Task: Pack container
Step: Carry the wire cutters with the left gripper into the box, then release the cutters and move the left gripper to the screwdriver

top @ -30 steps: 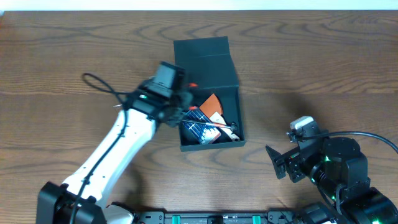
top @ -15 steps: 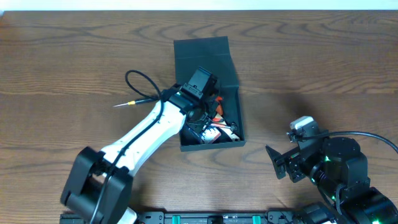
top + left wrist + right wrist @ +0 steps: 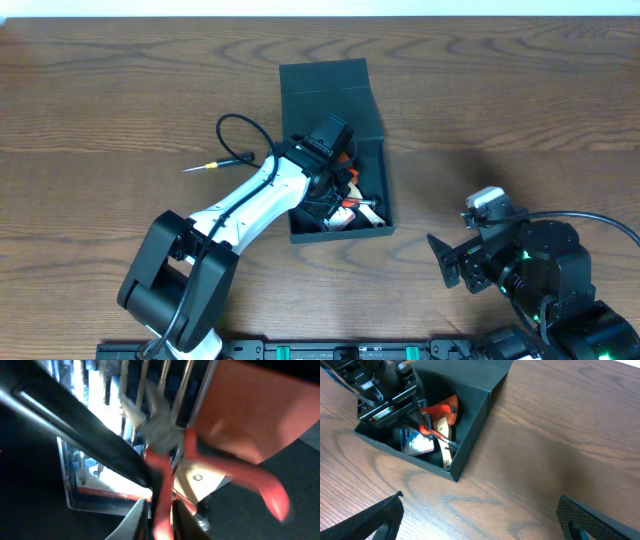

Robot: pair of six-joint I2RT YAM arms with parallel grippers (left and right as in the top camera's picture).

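Note:
The container (image 3: 341,233) is a dark square box in the middle of the table, its flap lid (image 3: 324,88) folded back. Inside lie red-handled pliers (image 3: 247,474), a clear pack of blue-backed bits (image 3: 95,480) and an orange card (image 3: 250,415). My left gripper (image 3: 336,176) reaches down into the box, and its fingers (image 3: 134,519) are opening to let go of one red pliers handle. The right wrist view shows the container (image 3: 470,442), the pliers (image 3: 438,410) and the left gripper (image 3: 415,419) from the side. My right gripper (image 3: 480,520) is open over bare wood, right of the box.
A thin tool with a yellow tip (image 3: 200,166) lies on the table left of the box. The left arm's black cable (image 3: 240,135) loops over that side. The table's far edge (image 3: 320,14) runs along the top.
My left arm has swung from the box's left edge over and down into the box, with the pliers handle between its fingers. The right arm has not moved.

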